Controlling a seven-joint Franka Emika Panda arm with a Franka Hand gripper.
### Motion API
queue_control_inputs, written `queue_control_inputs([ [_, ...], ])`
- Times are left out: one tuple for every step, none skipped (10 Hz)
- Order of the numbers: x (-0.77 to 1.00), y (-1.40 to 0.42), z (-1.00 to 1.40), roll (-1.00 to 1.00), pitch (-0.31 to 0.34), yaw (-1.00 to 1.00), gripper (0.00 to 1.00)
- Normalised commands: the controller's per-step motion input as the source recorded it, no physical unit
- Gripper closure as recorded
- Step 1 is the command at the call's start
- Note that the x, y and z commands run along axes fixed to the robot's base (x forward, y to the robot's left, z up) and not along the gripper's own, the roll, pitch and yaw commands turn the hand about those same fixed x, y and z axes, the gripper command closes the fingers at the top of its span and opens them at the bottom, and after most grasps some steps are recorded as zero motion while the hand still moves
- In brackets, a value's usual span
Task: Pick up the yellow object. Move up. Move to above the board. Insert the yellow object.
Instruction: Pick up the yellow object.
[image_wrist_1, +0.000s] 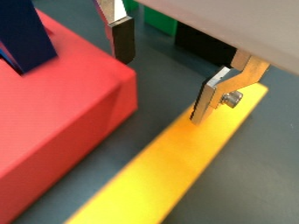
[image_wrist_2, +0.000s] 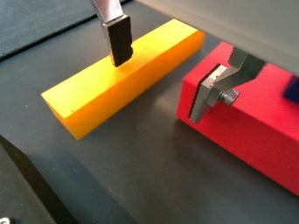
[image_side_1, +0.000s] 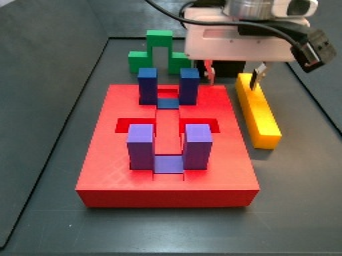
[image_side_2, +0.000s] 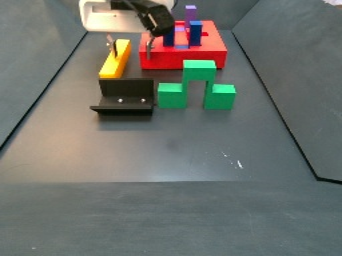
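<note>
The gripper hangs low over the far end of the yellow object, its 2 fingers spread and holding nothing. In a wrist view 1 finger sits over the bar's top face while the other sits close against the board's red side wall, so the jaws do not clearly straddle the bar. The bar lies flat on the floor just beside the board, parallel to its edge.

The likely risk: descending from here, 1 pad lands on the bar's top or the other scrapes the board, and closing then pinches nothing or shoves the bar askew. Grasping so near the end could also let the bar tip.
</note>
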Motion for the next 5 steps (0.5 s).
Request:
queue_control_inputs([
  [0.39,-0.31,-0.18,0.01,-0.024,0.02,0.0],
  [0.61,-0.32,-0.06,-0.01,-0.043,0.0,0.0],
  [0.83,-0.31,0.05,-0.1,-0.013,-0.05,0.0],
  [0.74,-0.21,0.2,-0.24,-0.067,-0.08,0.0],
  [0.66,-0.17,0.17,-0.33,-0.101,-0.17,0.0],
])
